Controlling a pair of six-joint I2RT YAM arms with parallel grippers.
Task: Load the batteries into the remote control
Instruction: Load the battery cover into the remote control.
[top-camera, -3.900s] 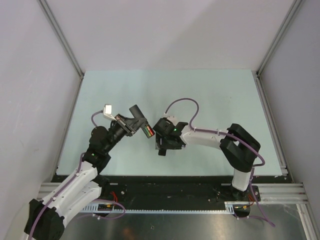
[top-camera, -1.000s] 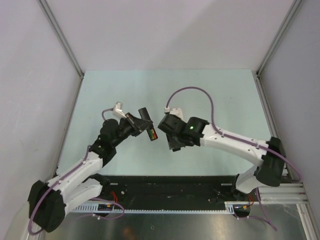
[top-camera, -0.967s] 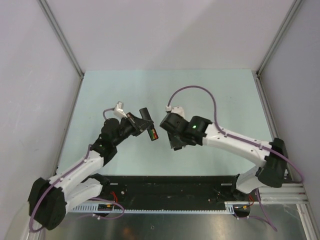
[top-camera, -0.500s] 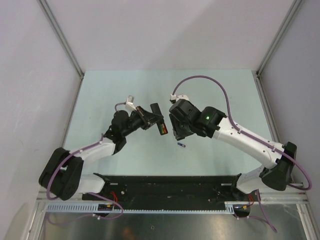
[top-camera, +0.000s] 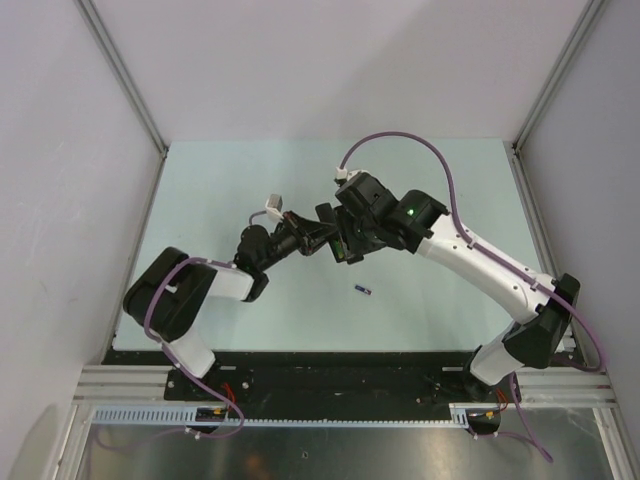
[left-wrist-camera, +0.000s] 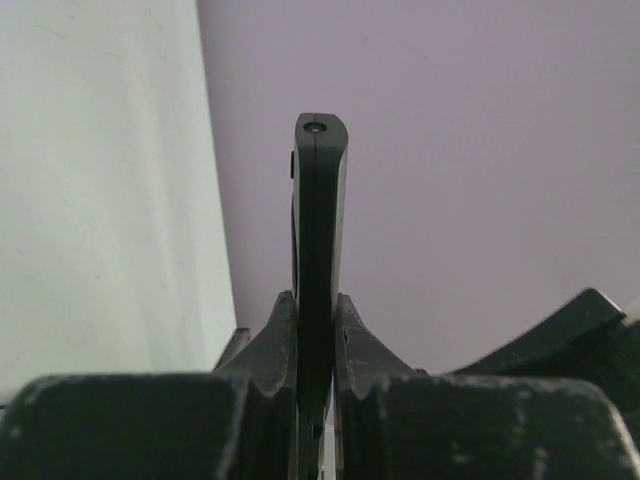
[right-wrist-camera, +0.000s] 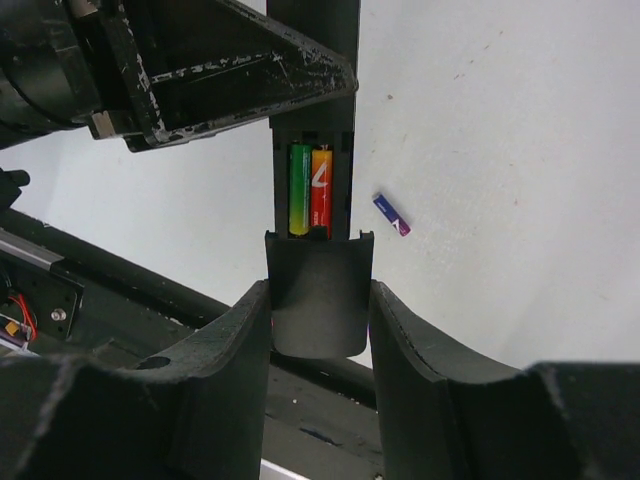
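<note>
The remote control is a slim black bar held off the table, its open recess showing the green battery and the red battery side by side. My left gripper is shut on the remote, seen edge-on. My right gripper is shut on a black battery cover, whose edge meets the recess's lower end. In the top view the left gripper, the remote and the right gripper meet mid-table. A blue-purple battery lies loose on the table.
The blue-purple battery also shows in the right wrist view, on the pale green table just right of the remote. Grey walls and metal frame posts close in the table. A black rail runs along the near edge.
Both arms have reached farther from their bases, carrying the remote lower and to the right. The right gripper has closed in on the remote's end. The blue-purple battery has stayed put on the table.
</note>
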